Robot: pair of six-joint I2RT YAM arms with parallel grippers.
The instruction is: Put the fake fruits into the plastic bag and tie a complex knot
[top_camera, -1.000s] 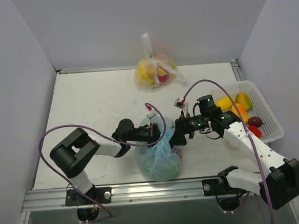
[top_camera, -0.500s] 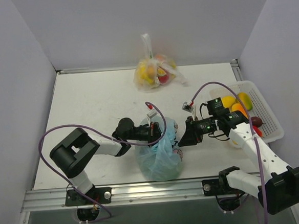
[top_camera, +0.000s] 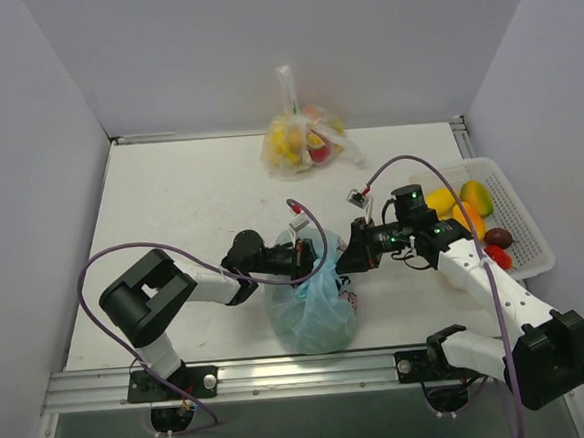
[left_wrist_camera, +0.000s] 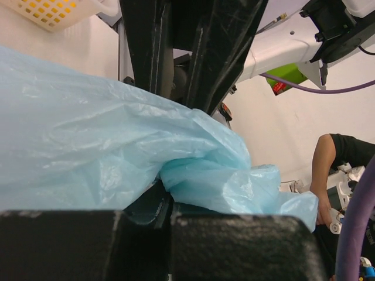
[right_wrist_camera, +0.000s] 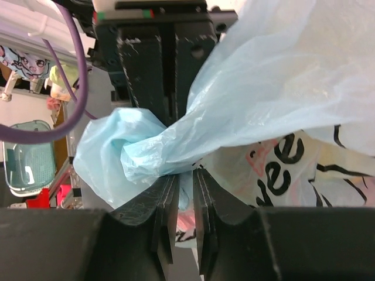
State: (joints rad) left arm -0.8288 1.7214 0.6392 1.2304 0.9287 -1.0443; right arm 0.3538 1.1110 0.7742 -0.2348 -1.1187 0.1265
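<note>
Both arms are working at the top of the bag (top_camera: 311, 313), which is sitting at the table's (top_camera: 171, 207) near edge.
Left wrist: left gripper (left_wrist_camera: 167, 206) is clamping blue plastic, anchoring it.
Right wrist: right gripper (right_wrist_camera: 183, 182) is closing on the neighbouring strand; I'm judging that's for knotting.

A: Free room?
B: Upper left of the table (top_camera: 171, 202) is wide open. The left arm (top_camera: 201, 282) lies across the lower left.
A: Centre?
B: Blocked. The bag (top_camera: 314, 318) sits lower centre, with the left gripper (top_camera: 307, 263) pinching its top and right gripper (top_camera: 343, 265) closing on it, nearly nose to nose.
A: Back and right?
B: Clear bag (top_camera: 302, 143) at top centre, room either side. Basket (top_camera: 532, 254) fills the right edge.
</note>
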